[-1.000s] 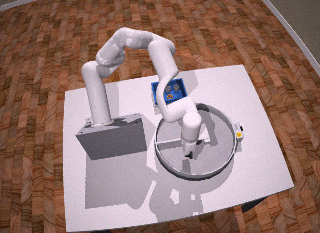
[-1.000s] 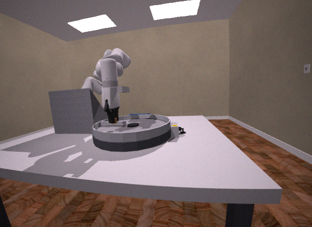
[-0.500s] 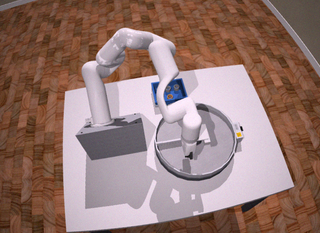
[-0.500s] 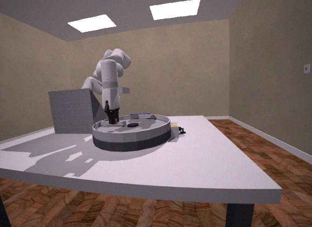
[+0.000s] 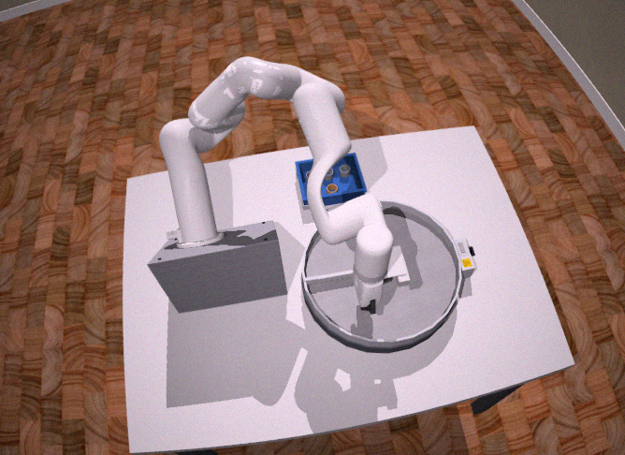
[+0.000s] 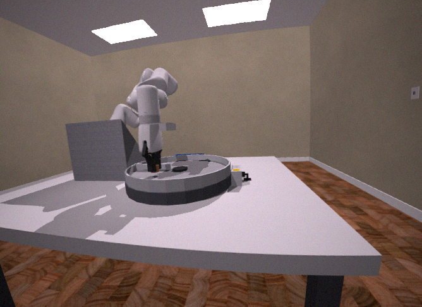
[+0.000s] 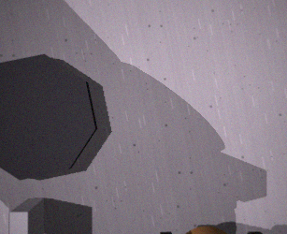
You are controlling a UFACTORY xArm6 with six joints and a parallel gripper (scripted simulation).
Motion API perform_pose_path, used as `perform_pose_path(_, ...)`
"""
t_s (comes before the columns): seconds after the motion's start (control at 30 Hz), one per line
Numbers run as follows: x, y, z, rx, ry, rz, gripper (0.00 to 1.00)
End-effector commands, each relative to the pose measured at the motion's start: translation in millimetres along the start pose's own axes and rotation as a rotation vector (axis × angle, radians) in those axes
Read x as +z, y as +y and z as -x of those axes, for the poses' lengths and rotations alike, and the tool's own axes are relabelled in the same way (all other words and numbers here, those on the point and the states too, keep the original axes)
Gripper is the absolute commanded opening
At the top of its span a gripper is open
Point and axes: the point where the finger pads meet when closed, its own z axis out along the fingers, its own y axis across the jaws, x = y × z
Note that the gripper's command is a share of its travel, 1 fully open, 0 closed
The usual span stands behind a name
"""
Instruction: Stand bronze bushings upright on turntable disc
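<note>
bronze bushing (image 7: 205, 230) mostly cut off

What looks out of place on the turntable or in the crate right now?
Nothing stands out. The gripper holds a bronze bushing low over the disc, off the dark hub. In the blue crate, another bronze bushing and the steel ones stand upright.

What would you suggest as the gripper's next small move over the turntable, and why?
Probably lower a little further, then open. The gripper is shut on a bronze bushing, held just above the disc and off to the side of the dark hub. A sliver of gap seems to remain below it, so releasing now might tip it.
</note>
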Motion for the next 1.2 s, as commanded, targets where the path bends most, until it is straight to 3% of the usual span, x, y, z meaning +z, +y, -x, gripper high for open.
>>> perform_pose_path(0.0, 4.9, 0.6, -1.5, -0.001, 0.003, 0.002, 0.00)
perform_pose_path(1.17, 10.9, 0.5, -1.6, -0.001, 0.003, 0.003, 0.00)
